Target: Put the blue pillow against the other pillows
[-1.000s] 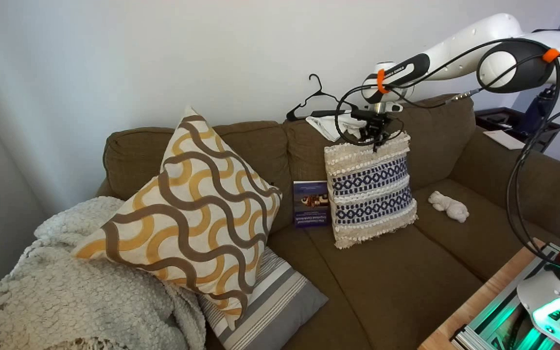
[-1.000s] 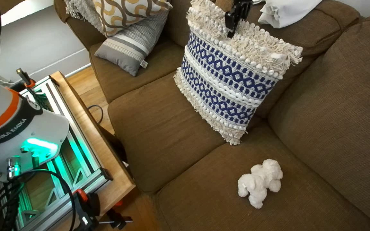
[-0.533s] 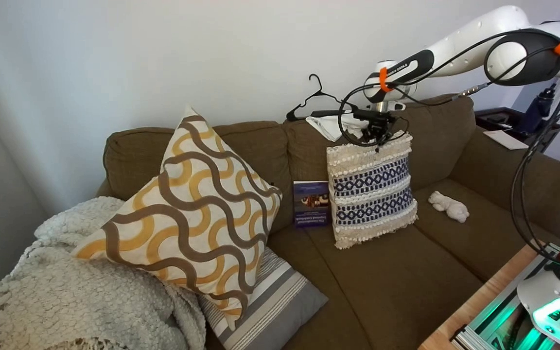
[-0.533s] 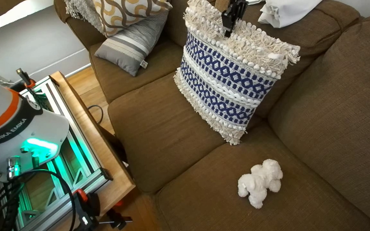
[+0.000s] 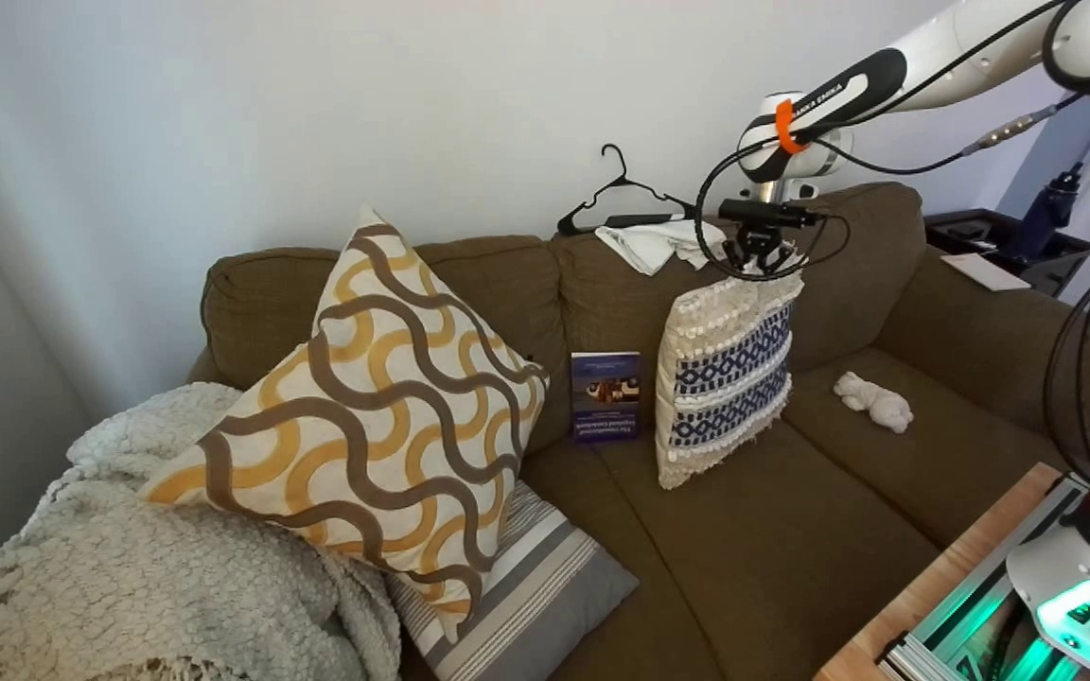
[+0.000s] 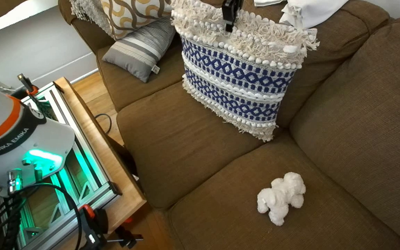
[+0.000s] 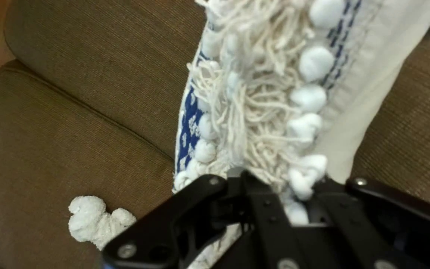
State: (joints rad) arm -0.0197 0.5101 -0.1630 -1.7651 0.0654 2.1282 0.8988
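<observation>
The blue pillow (image 5: 729, 378) stands upright and turned on the middle of the sofa, its navy-and-white bands facing the robot base side. It also shows in an exterior view (image 6: 241, 76) and in the wrist view (image 7: 267, 74). My gripper (image 5: 761, 270) is shut on its fringed top edge; it also shows in an exterior view (image 6: 228, 29) and in the wrist view (image 7: 280, 183). Whether the pillow's lower edge touches the seat, I cannot tell. The wavy-patterned pillow (image 5: 394, 416) leans at the sofa's far end, on the striped pillow (image 5: 545, 577). Both are apart from the blue pillow.
A knitted blanket (image 5: 157, 558) lies beside the wavy pillow. A dark blue book (image 5: 606, 397) stands against the backrest between the pillows. A white plush toy (image 6: 281, 198) lies on the seat. A hanger (image 5: 625, 189) and white cloth (image 5: 644, 246) are on the backrest.
My gripper has moved away from the backrest, rightward in an exterior view, with the blue pillow's top in it. The pillow has turned and its lower edge shifted. More of the book shows.
</observation>
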